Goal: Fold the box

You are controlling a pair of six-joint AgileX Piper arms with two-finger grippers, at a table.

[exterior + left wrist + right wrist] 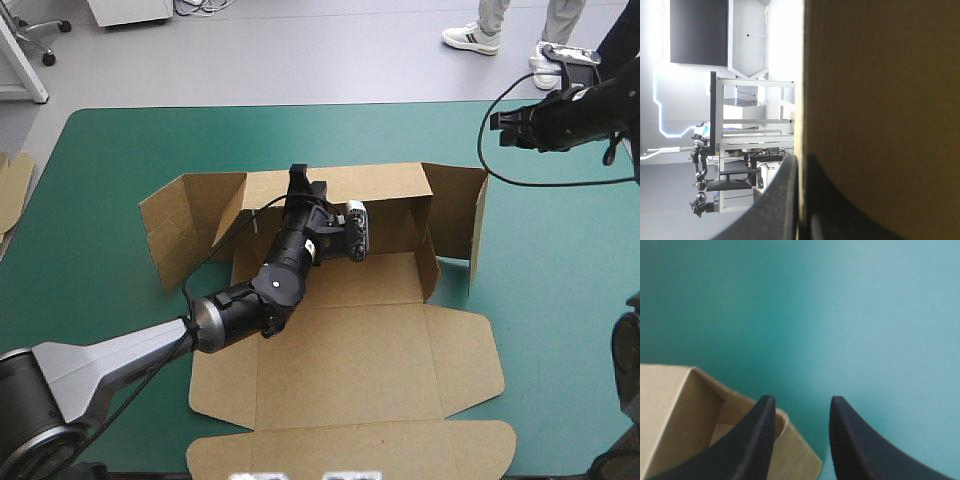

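**Pinching the back wall of the box (350,340)**

The box sits at the middle of the teal-green table (100,150). Its back wall and side flaps are raised, and its wide front panels lie flat toward the near edge. The left gripper (298,185) reaches over the box floor to the top edge of the back wall. Its black fingers (775,210) are all but closed, with the brown sheet clamped between them. The right gripper (503,127) hangs above the table's far right corner, apart from the box, its fingers (760,440) spread and holding nothing. A raised box corner shows under one of them. Spare board (12,190) lies at the table's left edge.
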